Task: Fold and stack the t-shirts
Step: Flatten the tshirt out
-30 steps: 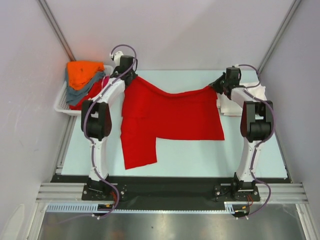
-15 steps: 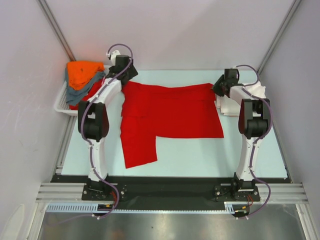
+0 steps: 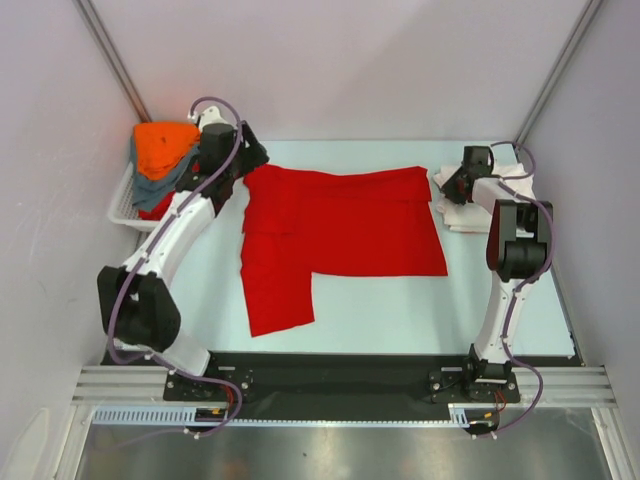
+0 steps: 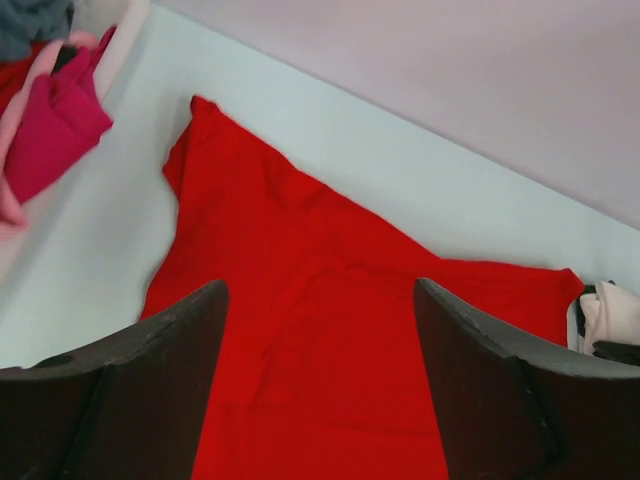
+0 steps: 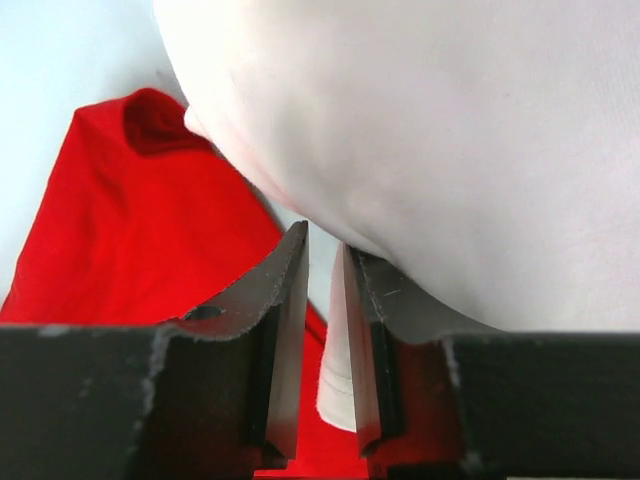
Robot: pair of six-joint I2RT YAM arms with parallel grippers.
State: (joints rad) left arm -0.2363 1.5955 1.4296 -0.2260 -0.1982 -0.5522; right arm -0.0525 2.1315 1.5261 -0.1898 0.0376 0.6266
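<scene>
Lying flat on the pale surface point(image 3: 370, 310): one bright red t-shirt point(image 3: 340, 225), spread wide, one flap hanging toward 7 o'clock. Resting at 3 o'clock of it, just beside its edge: one cream-white t-shirt point(image 3: 480, 205), folded. Sitting at 10 o'clock, at the surface's far left edge: one white mesh basket point(image 3: 125, 205), holding at least four more shirts heaped together — orange t-shirt point(image 3: 165, 145) on top, grey-teal t-shirt point(image 3: 160, 180) beneath, red t-shirt and pink t-shirt lowest.

Hovering above the red shirt's far left corner: left hand point(image 4: 320, 330), fingers spread wide, released, gripping nothing. Hovering at the red shirt's far right corner, against the cream-white cloth: right hand point(image 5: 320, 275), fingers almost closed with only a thin slit between them, nothing visibly pinched there.
</scene>
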